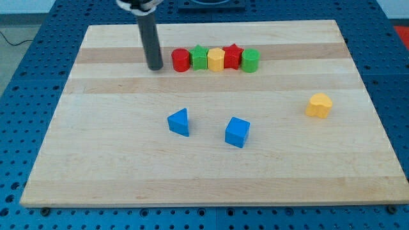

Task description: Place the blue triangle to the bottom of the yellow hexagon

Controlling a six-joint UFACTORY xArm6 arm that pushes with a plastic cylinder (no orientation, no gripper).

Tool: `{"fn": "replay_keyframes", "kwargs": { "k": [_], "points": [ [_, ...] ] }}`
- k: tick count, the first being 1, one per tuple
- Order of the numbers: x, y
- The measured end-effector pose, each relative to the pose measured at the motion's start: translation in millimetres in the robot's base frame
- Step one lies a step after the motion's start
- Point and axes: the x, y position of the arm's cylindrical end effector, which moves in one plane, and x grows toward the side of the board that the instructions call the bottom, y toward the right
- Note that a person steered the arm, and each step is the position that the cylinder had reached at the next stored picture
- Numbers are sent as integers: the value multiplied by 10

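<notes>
My tip (154, 66) rests on the counter (96, 160) just left of the red cylinder (181, 61); it has no gripper, so it grasps nothing. The blue triangle (179, 122) lies mid-board, well below the yellow hexagon (216, 59). I judge it best to swing round beneath the triangle and push it up the view and rightward, stopping short of the row.

straight dark cylindrical rod (153, 46)

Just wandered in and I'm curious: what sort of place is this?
Probably a robot test lab: a wooden board on a blue perforated bench, small coloured blocks like the blue triangle, and my tip.
</notes>
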Motion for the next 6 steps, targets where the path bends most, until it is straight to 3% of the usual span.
{"fn": "replay_keyframes", "kwargs": {
  "k": [1, 3, 4, 6],
  "points": [
    [432, -180],
    [669, -251],
    [1049, -571],
    [1742, -393]
  ]
}}
